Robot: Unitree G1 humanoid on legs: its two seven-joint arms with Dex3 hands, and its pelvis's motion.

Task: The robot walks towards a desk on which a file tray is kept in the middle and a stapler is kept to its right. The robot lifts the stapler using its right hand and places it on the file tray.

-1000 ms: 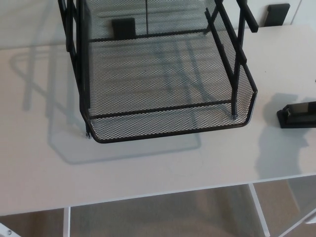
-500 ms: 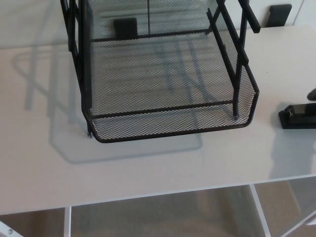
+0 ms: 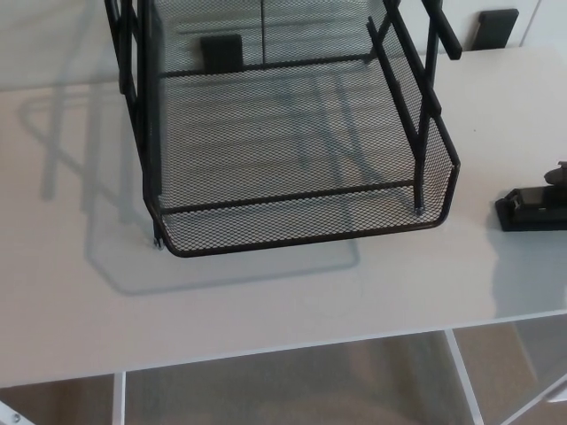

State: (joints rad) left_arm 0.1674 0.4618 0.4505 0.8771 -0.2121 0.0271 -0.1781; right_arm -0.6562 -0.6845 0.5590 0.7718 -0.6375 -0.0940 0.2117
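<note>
- At first nothing of the robot showed near the stapler, only a broad shadow on the tabletop around it
- Now a dark sliver sits at the right picture edge, just above the stapler's far part; I read it as the right hand coming in
- Too little of it shows: I cannot tell if it's wide or closed, or whether it touches the stapler or only hangs over it
- Left hand not in view
- Stapler hasn't budged: flat on the tabletop, right of the tray, with a clear gap between them
- The small shifts of the whole picture are the head camera, not the things
- The tray's lower deck looks empty, so the place step is all still to do
- My read: walk-up done, we're at the start of the reach, lift not begun
- Stapler's long axis runs about left-right across the picture, roughly along the tabletop's front edge, with a slight tilt
- Its visible end points at the tray's right wall; the other end is cut off by the frame, so I can't tell which end is the nose
- My guess: the hand has to come further in over the body, then close across the short axis
</note>
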